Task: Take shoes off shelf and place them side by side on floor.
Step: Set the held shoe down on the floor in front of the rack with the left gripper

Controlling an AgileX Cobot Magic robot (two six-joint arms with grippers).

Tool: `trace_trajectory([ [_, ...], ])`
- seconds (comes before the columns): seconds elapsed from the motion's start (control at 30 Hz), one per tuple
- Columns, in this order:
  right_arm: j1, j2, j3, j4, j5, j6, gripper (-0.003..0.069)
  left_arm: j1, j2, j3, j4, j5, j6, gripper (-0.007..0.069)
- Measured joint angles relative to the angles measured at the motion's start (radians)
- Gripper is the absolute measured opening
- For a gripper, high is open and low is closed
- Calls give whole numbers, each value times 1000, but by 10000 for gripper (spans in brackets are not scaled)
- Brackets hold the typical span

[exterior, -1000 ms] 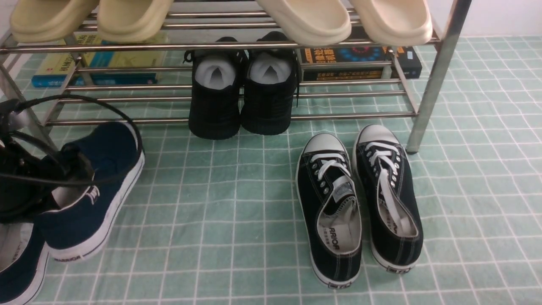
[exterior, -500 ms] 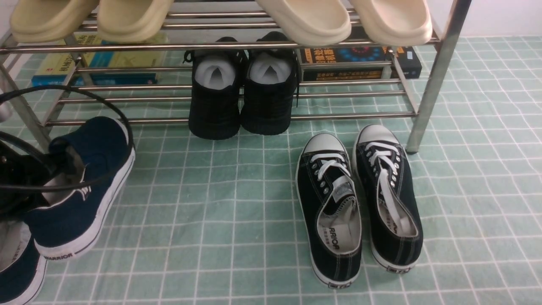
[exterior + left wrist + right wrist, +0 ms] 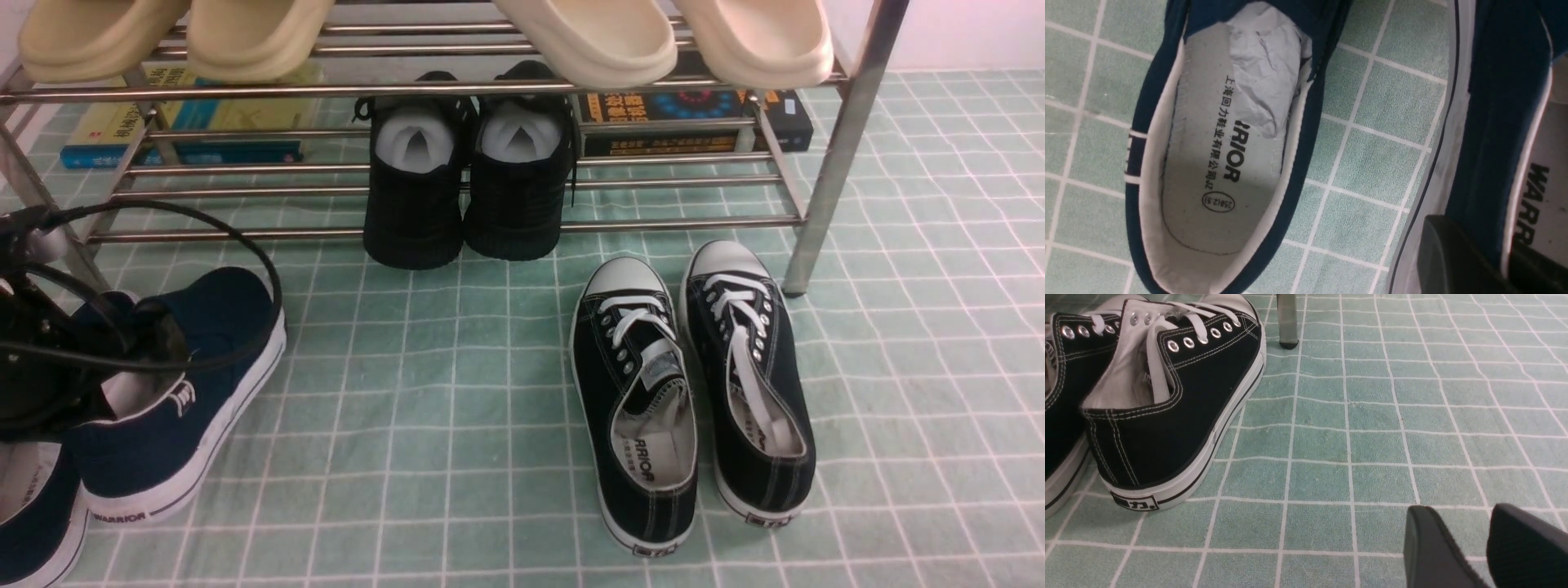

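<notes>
Two navy slip-on shoes are at the far left of the pale green floor [image 3: 457, 392]. My left gripper [image 3: 135, 347] is shut on the side wall of the right shoe [image 3: 204, 367], one finger [image 3: 1453, 253] outside and one inside. This shoe sits low, heel toward me; I cannot tell whether its sole touches the floor. The other navy shoe [image 3: 33, 523] lies on the floor just left of it, paper stuffing in its toe [image 3: 1265, 61]. The silver shelf [image 3: 841, 147] stands behind. My right gripper [image 3: 1459, 512] hovers open over bare floor, holding nothing.
Black white-laced sneakers [image 3: 694, 384] stand as a pair on the floor right of centre. All-black high-tops [image 3: 465, 188] sit on the lower tier, with books [image 3: 188, 122] beside them. Cream slippers [image 3: 588, 41] rest on the upper tier. A shelf leg [image 3: 1287, 318] stands beyond the sneakers.
The held navy shoe swung left and up half a second ago, then came back right and lower, toward the floor beside its mate. Nothing else moved.
</notes>
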Motion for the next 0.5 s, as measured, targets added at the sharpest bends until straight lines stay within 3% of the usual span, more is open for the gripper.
trace_trajectory([
  [0.3, 0, 0, 0, 0, 0, 0, 237, 0, 39, 0, 0, -7, 4, 29],
  [0.5, 0, 0, 0, 0, 0, 0, 237, 0, 60, 0, 31, -13, 4, 104],
])
